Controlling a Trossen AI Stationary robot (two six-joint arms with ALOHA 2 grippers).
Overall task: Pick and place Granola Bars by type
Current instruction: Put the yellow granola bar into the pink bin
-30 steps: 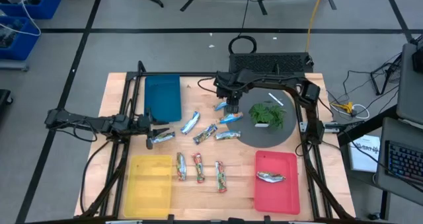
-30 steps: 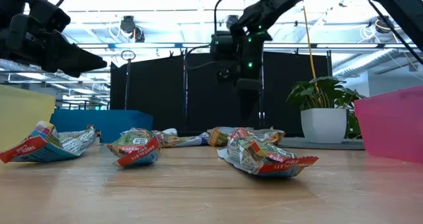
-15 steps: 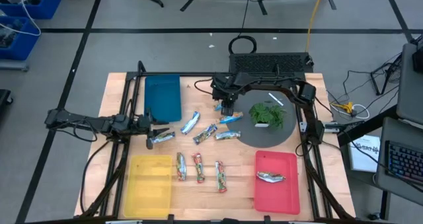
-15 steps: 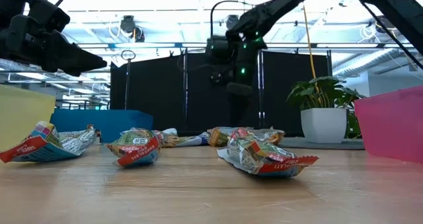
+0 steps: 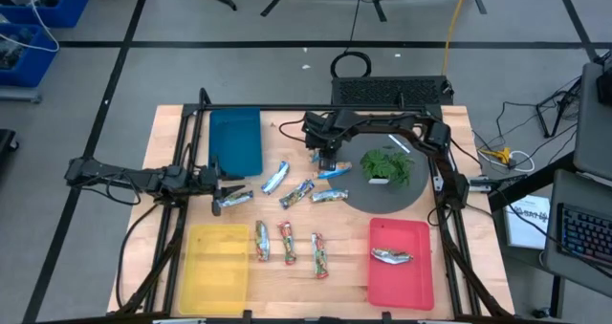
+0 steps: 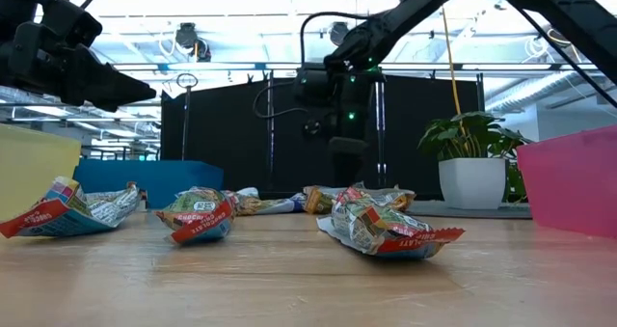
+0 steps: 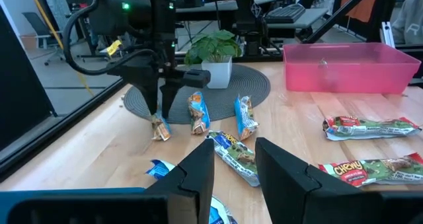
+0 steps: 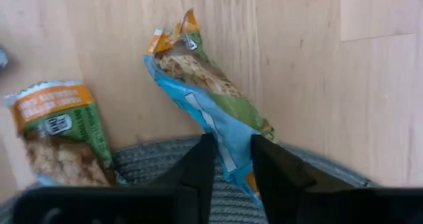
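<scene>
One light, crinkly bar [image 8: 211, 108] beside the plant [image 5: 385, 164] is straddled crosswise at mid-length by the unclenched right gripper [image 8: 228, 159]; foil judged slippery.

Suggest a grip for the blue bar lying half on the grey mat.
Pinch the blue bar across its narrow middle, right end effector coming straight down from above. It lies flat with one end up on the grey mat, and its crimped ends look too thin to hold well.
</scene>
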